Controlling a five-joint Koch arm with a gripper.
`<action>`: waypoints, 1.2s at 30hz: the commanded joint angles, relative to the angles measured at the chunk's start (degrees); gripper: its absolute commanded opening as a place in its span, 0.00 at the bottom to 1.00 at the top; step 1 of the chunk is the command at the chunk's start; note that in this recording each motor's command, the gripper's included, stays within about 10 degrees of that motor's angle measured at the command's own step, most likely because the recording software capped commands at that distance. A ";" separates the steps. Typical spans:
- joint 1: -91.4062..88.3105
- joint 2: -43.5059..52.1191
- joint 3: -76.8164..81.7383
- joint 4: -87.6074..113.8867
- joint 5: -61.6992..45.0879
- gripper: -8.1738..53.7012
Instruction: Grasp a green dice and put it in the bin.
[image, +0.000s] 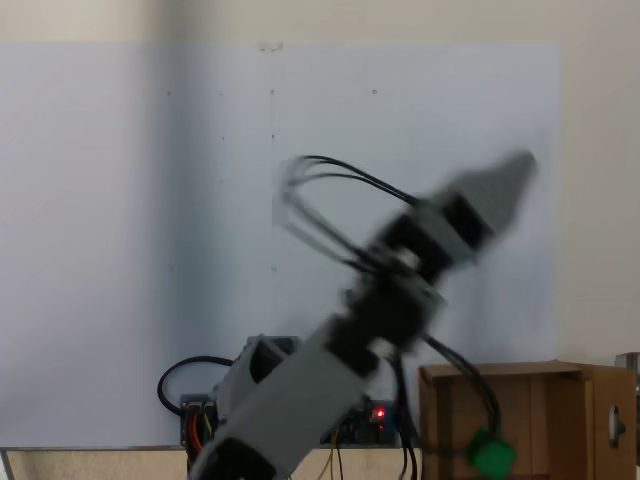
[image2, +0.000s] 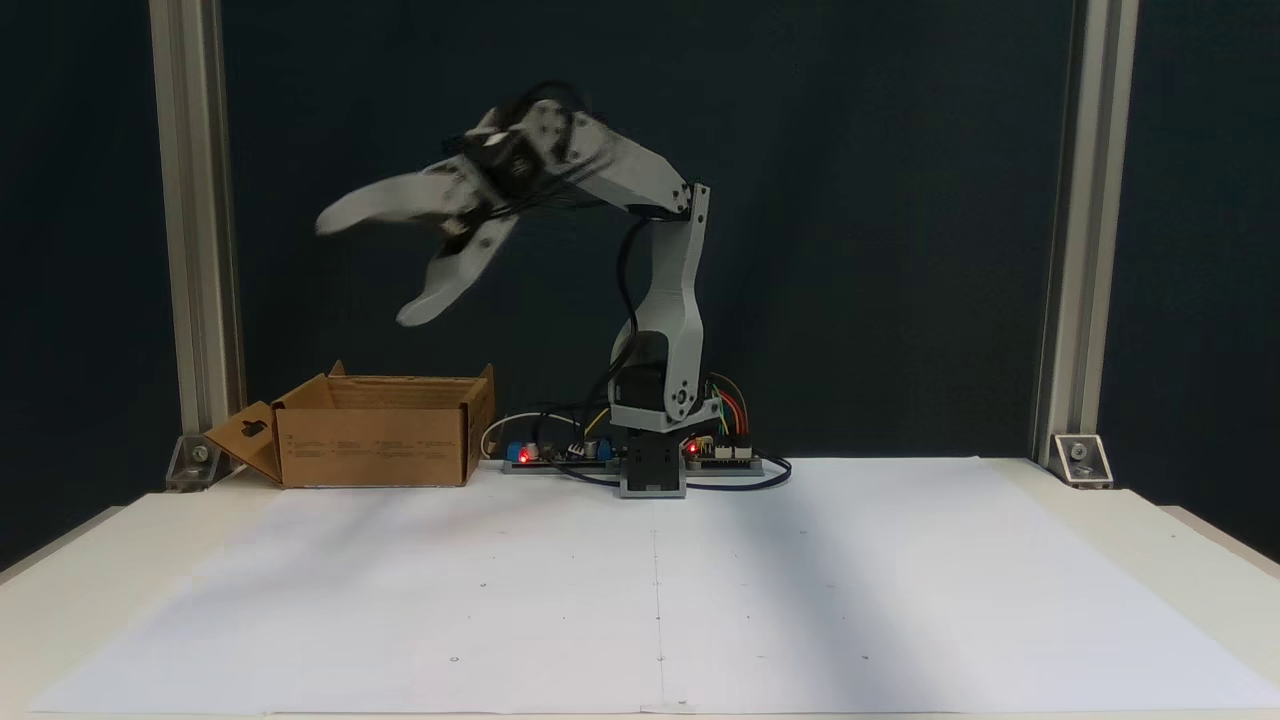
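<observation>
Here the green dice (image: 491, 455) lies inside the bin (image: 600, 420), well below the spread fingers (image2: 345, 212).

There is 1 green dice (image: 491, 455), seen in a fixed view inside the box. There is 1 bin (image2: 375, 440), a cardboard box near the counter's (image2: 1150, 520) back left corner. There is 1 robot arm (image2: 670, 300) at the middle of the back edge, with 1 gripper (image2: 365, 270) whose 2 fingers (image2: 350, 212) stand spread apart and blurred. 1 white paper sheet (image2: 800, 600) covers the counter. 2 metal posts (image2: 195, 230) rise at the back corners. 2 red lights (image2: 523, 456) glow at the arm's base.
</observation>
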 joint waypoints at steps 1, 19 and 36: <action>-9.12 2.02 -1.58 -5.89 3.16 0.85; -23.29 18.63 30.50 -26.44 2.11 0.84; -24.96 32.26 54.67 -52.71 -5.80 0.87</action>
